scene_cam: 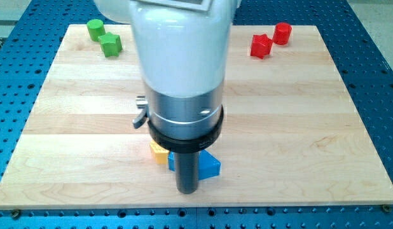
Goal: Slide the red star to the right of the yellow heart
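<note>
The red star (261, 46) lies near the view's top right, next to a red cylinder (282, 33). A yellow block (158, 152), mostly hidden by the arm, lies low in the middle; its shape cannot be made out. My tip (187, 191) is at the view's bottom centre, just right of and below the yellow block, touching or in front of blue blocks (210, 166). The tip is far from the red star.
Two green blocks (95, 28) (110, 44) lie at the view's top left. The arm's large white and silver body (180, 70) hides the middle of the wooden board (311, 127). A blue perforated table surrounds the board.
</note>
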Tool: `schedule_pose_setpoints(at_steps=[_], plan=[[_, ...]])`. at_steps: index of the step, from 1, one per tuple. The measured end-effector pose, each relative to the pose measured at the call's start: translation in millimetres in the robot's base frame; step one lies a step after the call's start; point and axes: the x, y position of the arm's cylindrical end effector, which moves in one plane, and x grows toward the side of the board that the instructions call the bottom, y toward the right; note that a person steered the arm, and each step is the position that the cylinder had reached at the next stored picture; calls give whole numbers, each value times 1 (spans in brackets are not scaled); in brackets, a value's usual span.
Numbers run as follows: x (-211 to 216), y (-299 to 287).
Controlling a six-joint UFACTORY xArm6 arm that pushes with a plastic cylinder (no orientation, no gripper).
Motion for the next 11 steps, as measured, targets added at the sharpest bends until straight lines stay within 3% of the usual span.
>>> schedule_pose_setpoints(at_steps=[2, 4, 5, 8, 11], plan=[[6, -56], [-101, -139], [-157, -82], [-245, 210], [-383, 243]])
